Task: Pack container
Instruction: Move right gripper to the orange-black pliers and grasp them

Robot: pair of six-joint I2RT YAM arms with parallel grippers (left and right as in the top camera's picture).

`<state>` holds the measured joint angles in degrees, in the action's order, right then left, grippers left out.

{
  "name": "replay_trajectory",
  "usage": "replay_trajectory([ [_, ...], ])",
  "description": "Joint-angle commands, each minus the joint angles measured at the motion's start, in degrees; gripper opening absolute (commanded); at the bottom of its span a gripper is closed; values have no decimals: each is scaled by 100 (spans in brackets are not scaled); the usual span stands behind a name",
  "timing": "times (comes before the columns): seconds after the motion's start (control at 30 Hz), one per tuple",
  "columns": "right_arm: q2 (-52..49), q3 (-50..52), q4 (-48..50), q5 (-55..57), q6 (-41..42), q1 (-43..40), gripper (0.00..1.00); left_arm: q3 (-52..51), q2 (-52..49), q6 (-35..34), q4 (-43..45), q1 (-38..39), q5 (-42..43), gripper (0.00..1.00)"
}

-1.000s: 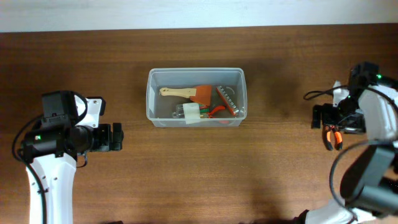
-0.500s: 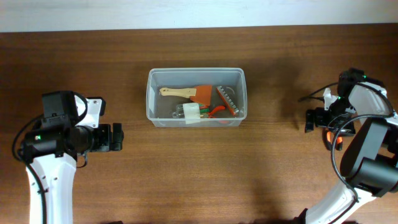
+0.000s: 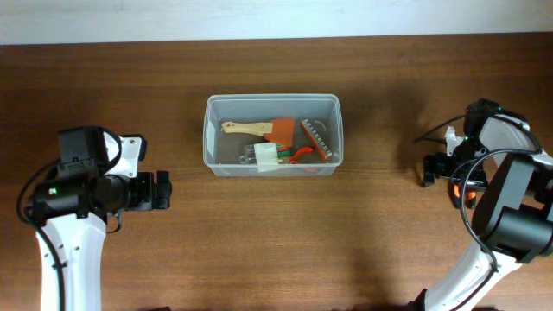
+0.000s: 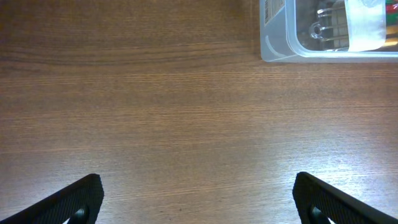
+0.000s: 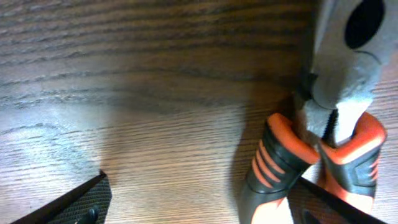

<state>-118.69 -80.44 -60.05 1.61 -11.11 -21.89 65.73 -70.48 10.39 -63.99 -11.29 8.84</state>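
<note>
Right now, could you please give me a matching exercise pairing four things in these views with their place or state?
1. container
2. pliers
3. left gripper
4. brush

a. lying inside the container
b. open, nothing between its fingers
c. clear plastic, centre of the view
d. orange handles, far right

Pairs: 1-c, 2-d, 3-b, 4-a

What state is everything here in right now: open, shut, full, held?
container: no lid, several tools lying inside.
left gripper: open, empty, over bare table.
right gripper: open, one of the pliers' handles between its fingers, not gripped.
pliers: nose shut, lying on the table.
</note>
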Motion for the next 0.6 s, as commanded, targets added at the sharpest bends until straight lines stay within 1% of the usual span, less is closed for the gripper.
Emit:
replay_trajectory([
  [0.0,-170,79,118,-90,-44,-31,90,-13,66,-50,-4,-11,85,99],
  [0.17,-170,79,181,-90,-42,-31,89,-13,66,-50,-4,-11,85,99],
  [0.27,-170,79,181,-87,-42,-31,81,-13,66,-50,-4,-11,85,99],
  [0.37,-170,79,179,-87,-42,-33,76,-13,66,-50,-7,-11,85,99],
  [0.47,-170,79,166,-90,2,-31,66,-13,66,-50,-11,-11,87,99],
  [0.5,-170,79,155,-90,4,-31,61,-13,66,-50,-9,-11,87,99],
  [0.57,-170,79,138,-90,22,-31,56,-13,66,-50,-11,-11,85,99],
])
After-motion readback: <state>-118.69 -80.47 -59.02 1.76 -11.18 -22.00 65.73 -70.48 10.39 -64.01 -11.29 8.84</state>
